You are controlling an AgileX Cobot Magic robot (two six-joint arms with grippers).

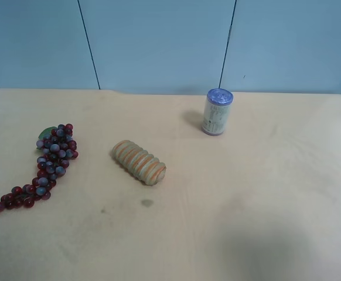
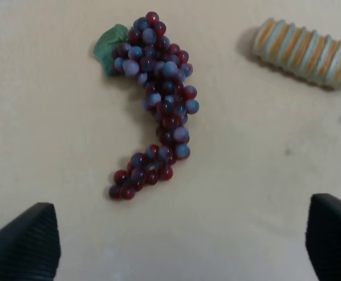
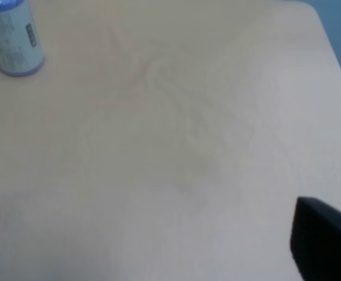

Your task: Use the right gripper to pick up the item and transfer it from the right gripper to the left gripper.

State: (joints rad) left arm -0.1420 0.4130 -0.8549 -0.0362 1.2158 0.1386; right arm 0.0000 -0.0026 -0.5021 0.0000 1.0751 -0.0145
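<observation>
The grape bunch (image 1: 46, 162) lies flat on the tan table near the exterior high view's left edge, its green leaf at the far end. In the left wrist view the grapes (image 2: 157, 105) lie ahead of my left gripper (image 2: 179, 246), which is open and empty; its two black fingertips (image 2: 24, 244) stand wide apart above the table, clear of the bunch. My right gripper (image 3: 153, 257) is open and empty over bare table; one black fingertip (image 3: 326, 243) shows clearly, the other only as a sliver. Neither arm shows in the exterior high view.
A tan ridged orange-striped cylinder (image 1: 139, 162) lies near the table's middle and also shows in the left wrist view (image 2: 306, 52). A white can with a blue lid (image 1: 217, 111) stands upright further back; it shows in the right wrist view (image 3: 11, 36). The table's edge (image 3: 328, 52) shows there too.
</observation>
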